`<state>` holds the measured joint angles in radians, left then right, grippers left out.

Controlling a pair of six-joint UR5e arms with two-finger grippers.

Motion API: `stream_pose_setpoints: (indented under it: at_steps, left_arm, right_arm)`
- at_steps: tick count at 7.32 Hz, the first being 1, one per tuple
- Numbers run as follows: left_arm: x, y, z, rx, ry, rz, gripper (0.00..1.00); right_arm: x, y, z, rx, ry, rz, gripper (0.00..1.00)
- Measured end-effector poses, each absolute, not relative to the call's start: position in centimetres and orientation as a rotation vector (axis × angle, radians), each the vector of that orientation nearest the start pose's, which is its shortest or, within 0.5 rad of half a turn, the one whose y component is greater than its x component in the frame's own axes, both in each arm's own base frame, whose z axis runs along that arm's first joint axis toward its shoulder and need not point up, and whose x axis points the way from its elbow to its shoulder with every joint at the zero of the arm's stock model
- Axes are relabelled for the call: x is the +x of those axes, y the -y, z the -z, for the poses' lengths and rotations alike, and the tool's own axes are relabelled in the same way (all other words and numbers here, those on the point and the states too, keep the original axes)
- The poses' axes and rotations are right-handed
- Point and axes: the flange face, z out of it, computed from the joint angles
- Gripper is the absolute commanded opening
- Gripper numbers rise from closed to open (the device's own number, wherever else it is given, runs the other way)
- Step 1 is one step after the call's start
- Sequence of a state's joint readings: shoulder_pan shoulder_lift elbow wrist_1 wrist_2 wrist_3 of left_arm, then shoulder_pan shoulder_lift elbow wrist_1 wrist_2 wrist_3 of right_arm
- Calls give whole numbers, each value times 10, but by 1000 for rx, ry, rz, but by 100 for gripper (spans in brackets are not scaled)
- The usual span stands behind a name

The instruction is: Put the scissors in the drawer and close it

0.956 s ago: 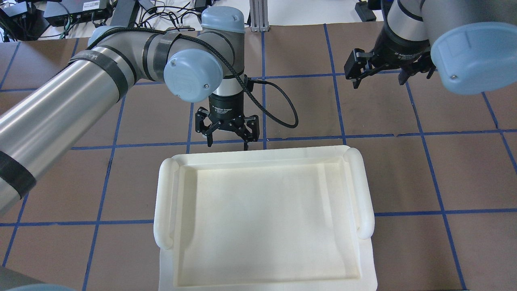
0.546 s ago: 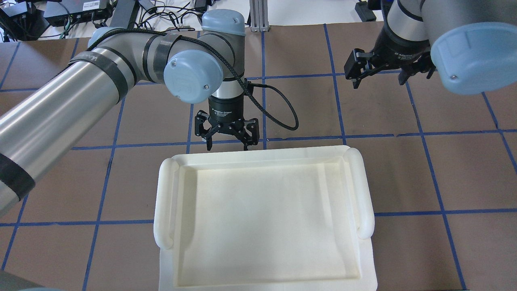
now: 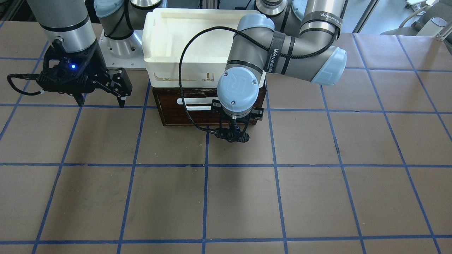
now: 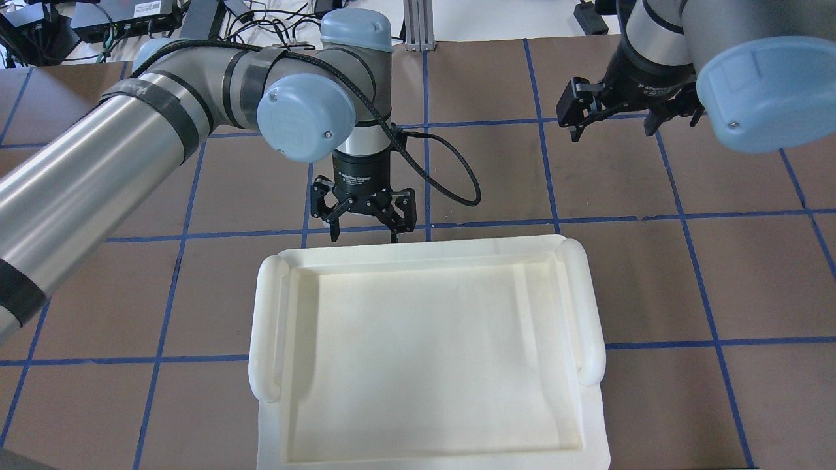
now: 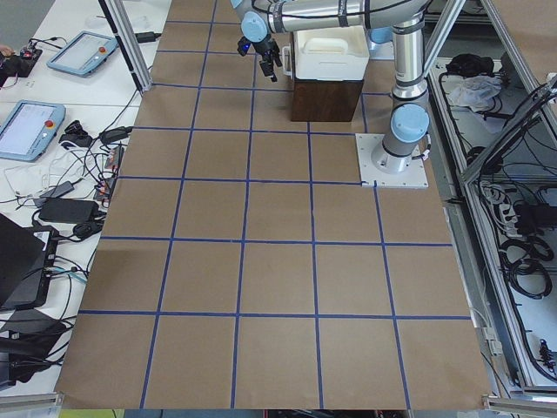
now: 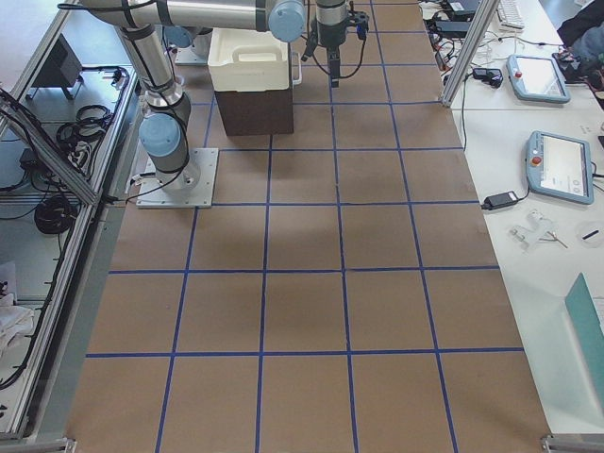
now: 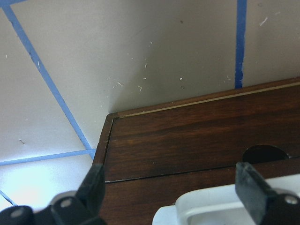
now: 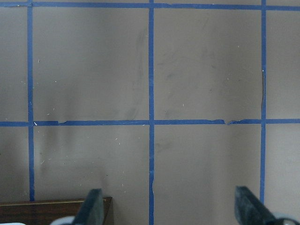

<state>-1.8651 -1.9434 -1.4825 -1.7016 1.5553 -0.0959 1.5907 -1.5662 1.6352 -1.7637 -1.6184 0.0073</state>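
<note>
The drawer (image 3: 169, 114) shows its dark brown front and white bar handle (image 3: 194, 104), set in a wooden box under a white tray (image 4: 424, 249). None of its pale interior shows. The scissors are in no view. My left gripper (image 4: 363, 234) is open and empty, pointing down just in front of the drawer front (image 7: 187, 140). In the front view it (image 3: 233, 135) hangs over the right end of the handle. My right gripper (image 4: 614, 130) is open and empty, hovering over the table apart from the box. It also shows in the front view (image 3: 100, 101).
The white tray (image 3: 155, 42) on top of the box has raised rims and holds nothing that shows. The table is brown paper with a blue tape grid. Cables and electronics (image 4: 130, 19) lie beyond the far edge. A corner of the box (image 8: 56, 211) shows in the right wrist view.
My left arm has shifted slightly to the left, its gripper staying open in front of the box. The right arm has not moved.
</note>
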Motion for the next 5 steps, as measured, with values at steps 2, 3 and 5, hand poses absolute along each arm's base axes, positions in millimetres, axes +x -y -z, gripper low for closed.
stream_pose_setpoints:
  at_steps: [2, 3, 5]
  left_arm:
    - [-273, 532, -370, 236, -3052, -504, 100]
    - [-252, 532, -409, 184, -3077, -438, 100]
    - [-186, 531, -481, -5, -3134, -277, 100]
  right_arm:
    - [138, 501, -478, -14, -3178, 219, 100]
    - [139, 500, -481, -19, -3172, 228, 100]
    - [140, 502, -479, -58, -3160, 233, 100]
